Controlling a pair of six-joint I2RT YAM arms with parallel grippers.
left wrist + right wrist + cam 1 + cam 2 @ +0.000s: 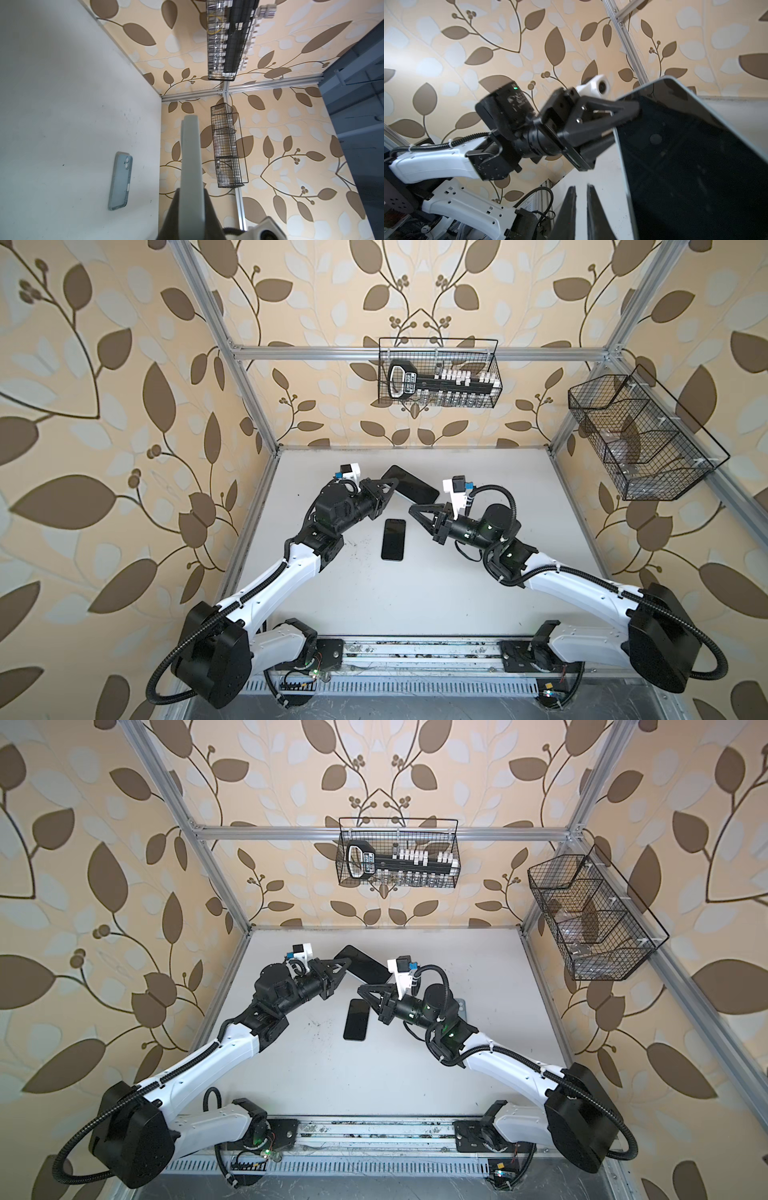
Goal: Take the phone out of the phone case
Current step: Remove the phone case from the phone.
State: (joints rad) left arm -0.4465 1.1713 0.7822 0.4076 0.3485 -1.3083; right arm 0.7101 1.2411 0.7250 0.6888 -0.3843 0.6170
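My left gripper (392,487) is shut on one end of the phone (415,487), a black-screened slab with a pale rim, and holds it tilted above the back of the table. In the left wrist view the phone (191,166) shows edge-on between the jaws. Another phone lies flat and alone on the table in both top views. In the left wrist view the case (121,180) looks pale blue, with a raised rim and camera cut-outs. My right gripper (411,510) hovers just right of the other phone and below the phone's free end. Its jaws (580,188) are nearly together with nothing between them.
The white table (415,605) is walled by an aluminium frame. A wire basket (440,373) with a tool and small parts hangs on the back wall. A second wire basket (640,439) hangs on the right wall. The arms' base rail (415,655) runs along the front edge.
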